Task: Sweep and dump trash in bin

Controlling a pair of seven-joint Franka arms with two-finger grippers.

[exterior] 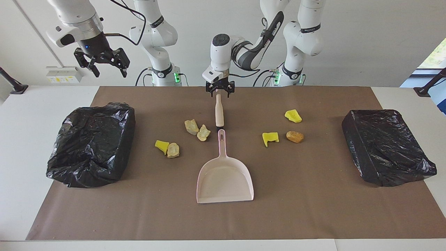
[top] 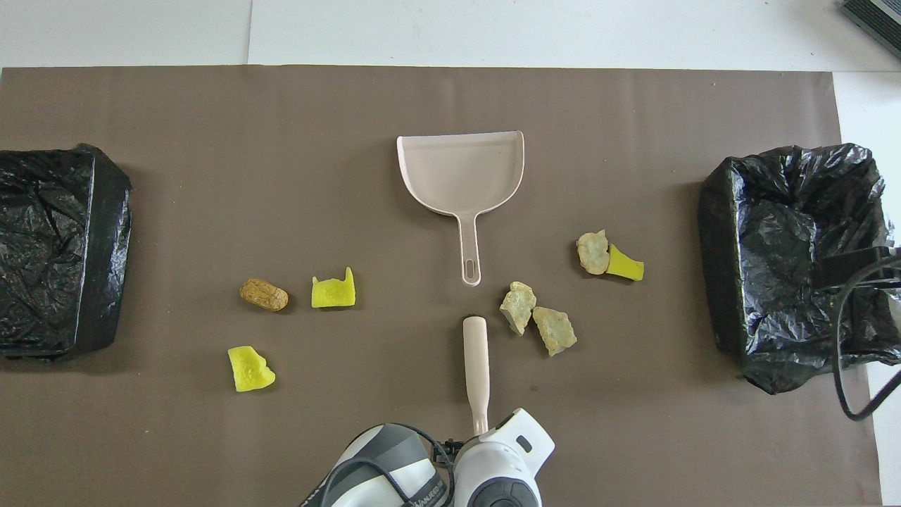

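Note:
The trash lies scattered on the brown mat: two pale lumps (exterior: pixel 197 129), a yellow wedge touching a pale lump (exterior: pixel 167 148), a yellow wedge (exterior: pixel 270 138), a brown lump (exterior: pixel 294 136) and another yellow wedge (exterior: pixel 293 115). A pink dustpan (exterior: pixel 224 177) lies in the middle, handle toward the robots. A beige brush handle (exterior: pixel 219 111) lies in line with it, nearer to the robots. My left gripper (exterior: pixel 219 90) is down at that handle's robot-side end. My right gripper (exterior: pixel 104 64) hangs open and empty, high over the right arm's end of the table.
One black bag-lined bin (exterior: pixel 92 143) stands at the right arm's end of the mat, another (exterior: pixel 386 146) at the left arm's end. In the overhead view the left wrist (top: pixel 493 472) covers the brush handle's (top: pixel 476 359) near end.

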